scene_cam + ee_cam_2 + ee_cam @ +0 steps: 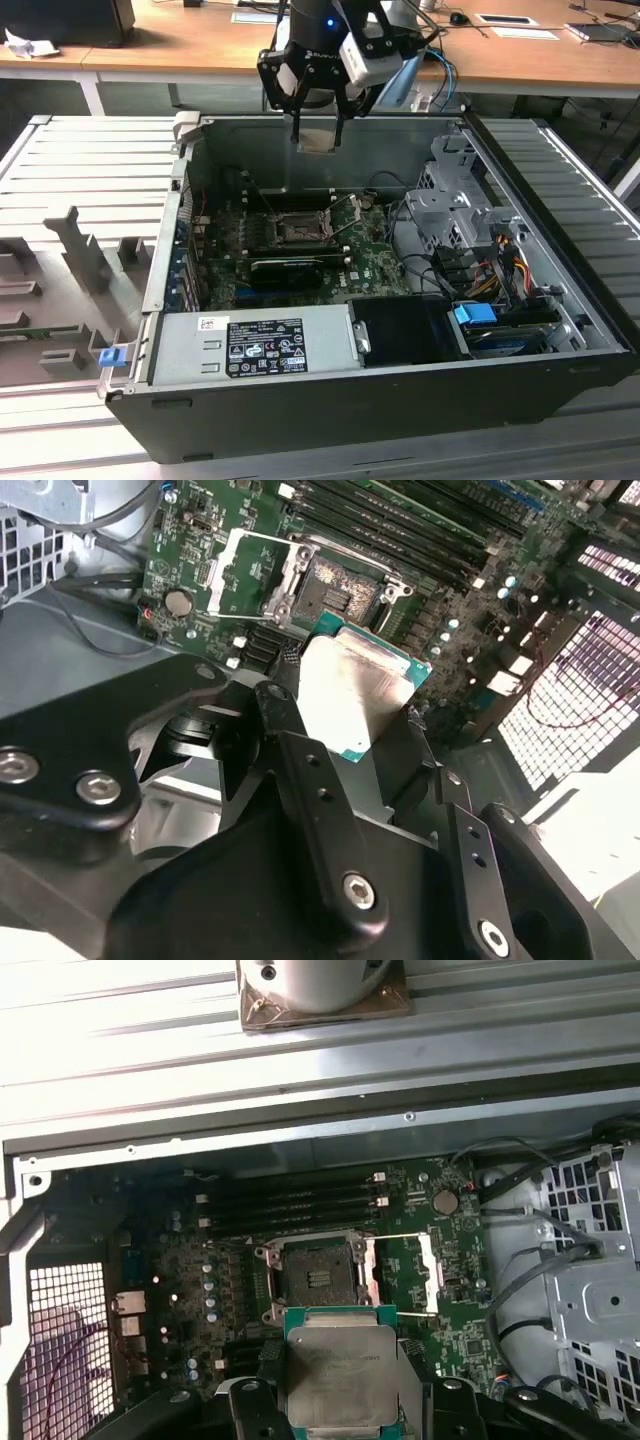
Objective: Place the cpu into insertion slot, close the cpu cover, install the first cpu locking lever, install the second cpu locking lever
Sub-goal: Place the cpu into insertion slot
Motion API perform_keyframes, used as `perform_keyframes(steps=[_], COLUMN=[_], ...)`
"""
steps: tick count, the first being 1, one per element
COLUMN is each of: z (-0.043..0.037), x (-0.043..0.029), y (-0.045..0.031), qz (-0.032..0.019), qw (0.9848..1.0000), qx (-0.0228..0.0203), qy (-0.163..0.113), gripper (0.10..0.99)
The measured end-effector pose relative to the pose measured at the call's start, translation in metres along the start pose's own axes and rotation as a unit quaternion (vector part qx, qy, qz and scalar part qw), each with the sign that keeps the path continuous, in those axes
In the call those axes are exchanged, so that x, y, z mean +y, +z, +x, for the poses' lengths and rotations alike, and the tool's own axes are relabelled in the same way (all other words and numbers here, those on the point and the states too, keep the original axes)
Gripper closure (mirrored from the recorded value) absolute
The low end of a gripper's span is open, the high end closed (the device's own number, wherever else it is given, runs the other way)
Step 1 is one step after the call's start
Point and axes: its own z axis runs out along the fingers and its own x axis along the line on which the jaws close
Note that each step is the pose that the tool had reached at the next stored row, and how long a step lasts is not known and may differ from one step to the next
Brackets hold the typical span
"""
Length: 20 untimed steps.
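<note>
The cpu point(317, 140), a flat silvery square on a green edge, hangs clamped between my gripper's point(317, 135) fingers, high above the open computer case and near its back wall. In both wrist views the cpu point(340, 1370) point(355, 685) is held by its two opposite edges, with the gripper point(340, 1400) point(350, 705) shut on it. The insertion slot point(312, 1278) point(335, 585) point(295, 228) lies bare on the motherboard below. The cpu cover point(405, 1272) point(245, 575) is swung open beside the slot.
The case holds a grey power supply point(255, 345) at the front, a drive cage point(455, 215) with cables on the exterior view's right, memory slots point(290, 1210) behind the socket and a dark card point(290, 268) in front of it. The case walls point(330, 125) rise around the board.
</note>
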Motion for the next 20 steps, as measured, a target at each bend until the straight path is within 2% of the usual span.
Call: perform_keyframes(steps=[8, 20], z=[0.0000, -0.0001], x=[-0.0003, -0.0004], y=[0.0035, 0.0041], qz=[0.0003, -0.0008], qw=[1.0000, 0.9987], qx=[0.0017, -0.0027], qy=[0.001, 0.050], gripper=[0.553, 0.553])
